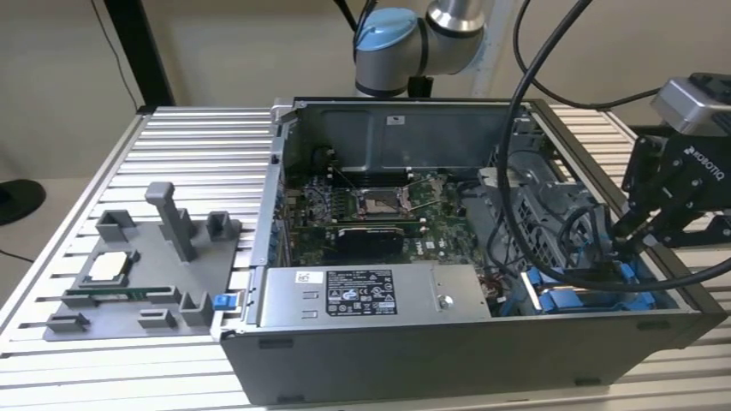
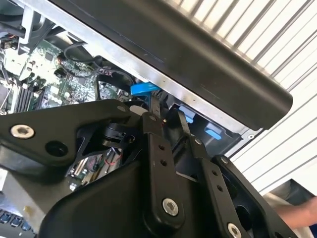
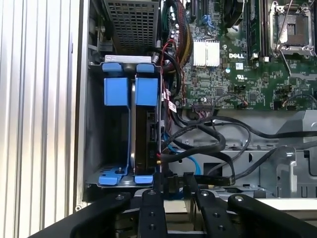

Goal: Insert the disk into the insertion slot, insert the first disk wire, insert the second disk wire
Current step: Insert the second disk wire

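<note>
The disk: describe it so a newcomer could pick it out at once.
In the open computer case, find the grey insertion slot in the corner beside the perforated cage. The disk stands on edge, a dark slab framed in bright blue, unlike the hollow compartment alongside.

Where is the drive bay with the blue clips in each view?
Exterior view: the drive bay sits in the case's corner at the exterior view's right.
First wrist view: it lies along the case's side wall.
Second wrist view: its blue clips show under the dark case rim.
Shared landmark: the green circuit board.
</note>
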`<state>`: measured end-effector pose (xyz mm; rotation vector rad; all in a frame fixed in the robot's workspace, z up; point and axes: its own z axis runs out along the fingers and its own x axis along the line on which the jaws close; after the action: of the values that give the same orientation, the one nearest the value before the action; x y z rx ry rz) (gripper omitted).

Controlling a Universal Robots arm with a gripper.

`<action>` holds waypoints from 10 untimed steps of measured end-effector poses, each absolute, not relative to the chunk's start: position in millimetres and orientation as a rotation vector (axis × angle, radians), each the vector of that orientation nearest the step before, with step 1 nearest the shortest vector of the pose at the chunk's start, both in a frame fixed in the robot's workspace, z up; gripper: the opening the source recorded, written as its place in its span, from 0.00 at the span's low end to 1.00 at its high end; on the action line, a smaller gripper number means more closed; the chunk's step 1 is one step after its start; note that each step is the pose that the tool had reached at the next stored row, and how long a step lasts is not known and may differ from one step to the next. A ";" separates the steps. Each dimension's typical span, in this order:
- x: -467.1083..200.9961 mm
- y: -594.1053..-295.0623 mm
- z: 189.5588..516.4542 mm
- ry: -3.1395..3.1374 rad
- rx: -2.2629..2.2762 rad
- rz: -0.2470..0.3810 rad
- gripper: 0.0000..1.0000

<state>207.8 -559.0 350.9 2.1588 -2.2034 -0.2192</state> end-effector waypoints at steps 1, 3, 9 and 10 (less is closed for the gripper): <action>207.8 -560.2 350.9 -2.203 2.159 -0.219 1.00; 207.8 -561.8 350.9 -2.203 2.159 -0.219 1.00; 207.8 -561.9 350.7 -2.204 2.160 -0.221 1.00; 207.7 -561.9 350.8 -2.204 2.160 -0.222 1.00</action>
<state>207.7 -561.9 350.8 2.1597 -2.2038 -0.2215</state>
